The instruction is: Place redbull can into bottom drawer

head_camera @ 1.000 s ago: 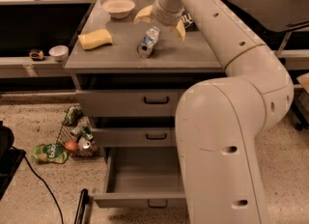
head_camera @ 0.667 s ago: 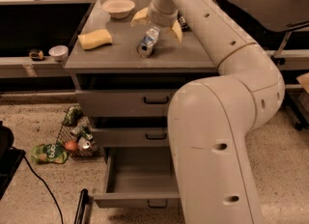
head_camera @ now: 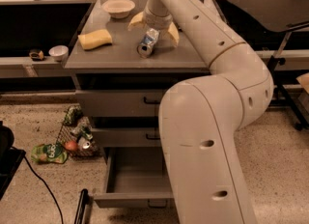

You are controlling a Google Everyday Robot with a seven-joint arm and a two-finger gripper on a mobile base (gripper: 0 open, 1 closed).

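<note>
The redbull can [head_camera: 147,44] lies on its side on the grey cabinet top [head_camera: 106,56], its round silver end facing the front. My gripper [head_camera: 153,28] hangs over it from behind, open, with one pale yellow finger [head_camera: 135,21] to the can's left and the other to its right, so the can lies between them. The bottom drawer [head_camera: 137,175] is pulled out below, and nothing shows inside it. The two drawers above it are shut. My arm covers the right part of the cabinet front.
A white bowl [head_camera: 118,7] and a yellow sponge [head_camera: 95,39] sit on the cabinet top to the left. A wire basket of litter [head_camera: 77,133] and a green bag [head_camera: 48,153] lie on the floor at left. A black table [head_camera: 270,6] stands at right.
My arm has swung left and the gripper has come down from the can's right rear to straddle it. The can has not moved.
</note>
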